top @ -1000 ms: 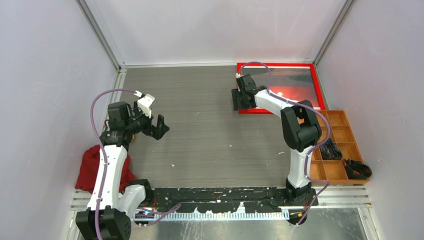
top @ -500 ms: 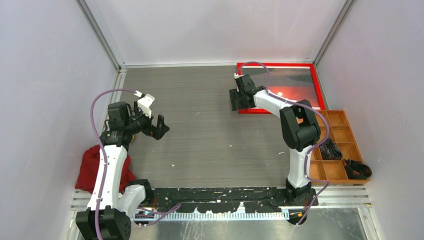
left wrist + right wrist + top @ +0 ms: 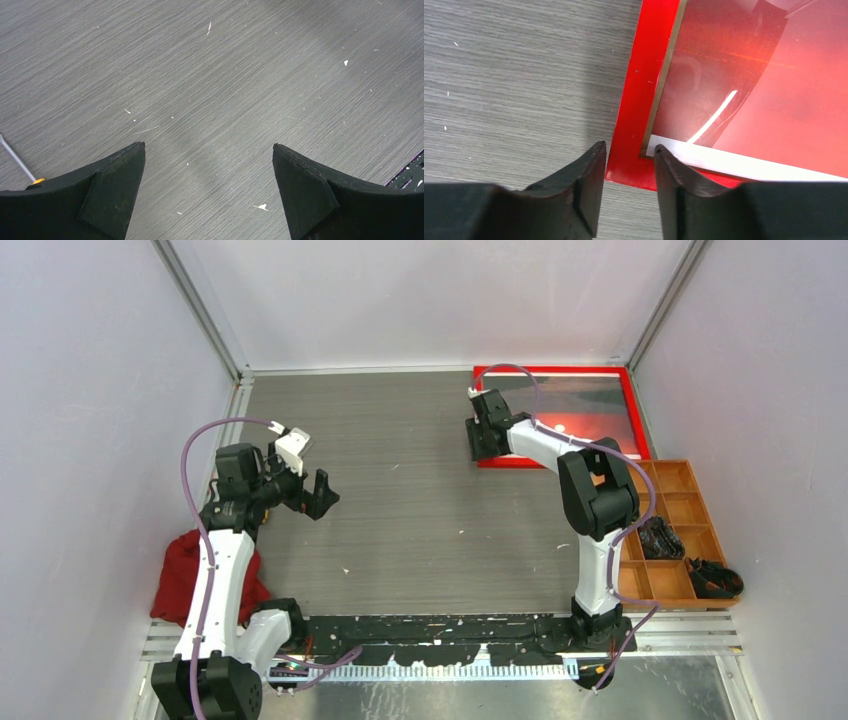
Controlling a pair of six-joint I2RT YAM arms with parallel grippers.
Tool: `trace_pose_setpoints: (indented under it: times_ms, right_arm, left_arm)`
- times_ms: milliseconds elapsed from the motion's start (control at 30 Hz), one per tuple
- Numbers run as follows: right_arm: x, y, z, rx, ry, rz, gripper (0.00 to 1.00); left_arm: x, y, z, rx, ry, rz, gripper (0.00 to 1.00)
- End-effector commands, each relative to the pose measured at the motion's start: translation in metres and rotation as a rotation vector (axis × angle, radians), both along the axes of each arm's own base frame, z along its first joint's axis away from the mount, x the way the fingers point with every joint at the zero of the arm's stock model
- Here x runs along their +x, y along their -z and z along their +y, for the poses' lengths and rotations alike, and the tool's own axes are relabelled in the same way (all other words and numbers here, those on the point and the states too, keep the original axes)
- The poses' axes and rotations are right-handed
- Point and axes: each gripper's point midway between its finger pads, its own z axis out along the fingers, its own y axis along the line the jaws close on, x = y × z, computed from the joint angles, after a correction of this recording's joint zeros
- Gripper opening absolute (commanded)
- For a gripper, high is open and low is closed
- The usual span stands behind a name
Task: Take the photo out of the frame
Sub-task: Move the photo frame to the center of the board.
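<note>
The right end effector [image 3: 628,145] has narrowed astride the frame [image 3: 651,75] rail at its 7 o'clock corner; clamping cannot be confirmed. The photo [image 3: 784,115] remains seated. The left end effector [image 3: 209,145] stands wide apart.

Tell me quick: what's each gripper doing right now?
Left gripper: open, holding nothing.
Right gripper: jaws astride the frame rail near its corner; whether they clamp it cannot be told.

Lab cell, white walls [image 3: 430,300], grey table [image 3: 420,510]
</note>
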Motion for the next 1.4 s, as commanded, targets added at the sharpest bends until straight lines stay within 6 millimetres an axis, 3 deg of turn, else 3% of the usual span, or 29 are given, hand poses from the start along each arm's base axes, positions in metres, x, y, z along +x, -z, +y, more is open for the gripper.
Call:
trace_pose_setpoints:
  times_ms: [0,100,467,633,800,967,1100,1200,1300,1367]
  right_arm:
    - [-0.008,-0.004,0.019,0.049,-0.061,0.036,0.38]
    - [-0.020,-0.003,0.039,0.109,-0.144,0.088,0.29]
    - [-0.080,-0.013,0.117,0.196,-0.440,0.176,0.26]
    - [-0.108,-0.021,0.147,0.190,-0.553,0.180,0.34]
    - [-0.122,-0.039,0.160,0.193,-0.638,0.186,0.51]
    - [-0.131,-0.074,0.148,0.136,-0.776,0.143,0.69]
    - [-0.135,-0.105,0.127,0.117,-0.848,0.074,0.80]
    - [-0.129,-0.126,0.104,0.181,-0.823,0.030,0.85]
    - [-0.113,-0.150,0.071,0.291,-0.732,-0.006,0.90]
    - [-0.103,-0.167,0.044,0.361,-0.678,-0.045,0.99]
  left_arm:
    - [0.004,-0.005,-0.002,-0.011,0.025,-0.036,0.99]
    - [0.004,-0.005,-0.002,-0.011,0.025,-0.036,0.99]
    - [0.003,-0.007,-0.003,-0.012,0.028,-0.042,0.99]
    - [0.003,-0.007,-0.003,-0.011,0.028,-0.043,0.99]
    - [0.001,-0.008,-0.003,-0.011,0.028,-0.046,0.99]
    - [0.002,-0.008,-0.004,-0.013,0.031,-0.045,1.00]
    - [0.001,-0.012,-0.010,-0.042,0.059,-0.040,1.00]
    - [0.002,-0.020,-0.019,-0.059,0.092,-0.049,1.00]
    - [0.009,-0.020,-0.025,-0.013,0.095,-0.065,1.00]
    - [0.011,-0.019,-0.041,0.047,0.136,-0.089,1.00]
